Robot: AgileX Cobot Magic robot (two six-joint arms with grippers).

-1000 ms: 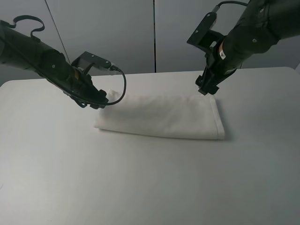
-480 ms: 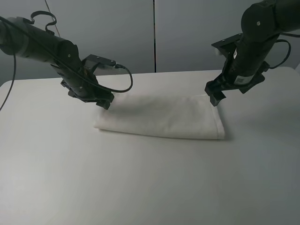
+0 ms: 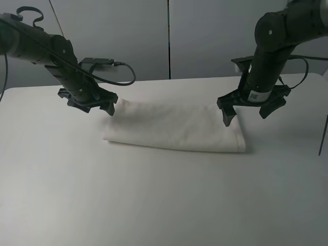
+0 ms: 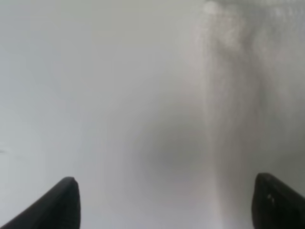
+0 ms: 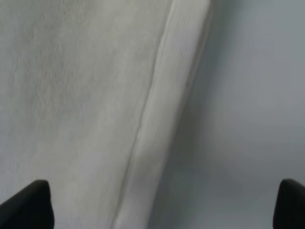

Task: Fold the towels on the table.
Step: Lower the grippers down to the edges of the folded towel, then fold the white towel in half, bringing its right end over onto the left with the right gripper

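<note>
The white towel (image 3: 174, 128) lies folded into a long strip in the middle of the white table (image 3: 154, 200). My left gripper (image 3: 89, 106) is open wide and empty, hovering over the towel's left end and the table beside it. My right gripper (image 3: 247, 114) is open wide and empty, straddling the towel's right end. In the left wrist view the towel (image 4: 243, 95) lies towards one fingertip (image 4: 276, 202), with bare table (image 4: 71, 95) towards the other. In the right wrist view the towel (image 5: 71, 95) and its woven border band (image 5: 174, 95) lie between the open fingers.
Grey wall panels (image 3: 169, 36) stand behind the table's far edge. A thin dark cable (image 3: 323, 133) hangs at the right edge of the exterior view. Bare tabletop surrounds the towel on all sides.
Both wrists have turned and both jaws now stand spread wide. The left gripper still hovers at the towel's left end; the right has dropped to the towel's right end. The towel has not moved.
</note>
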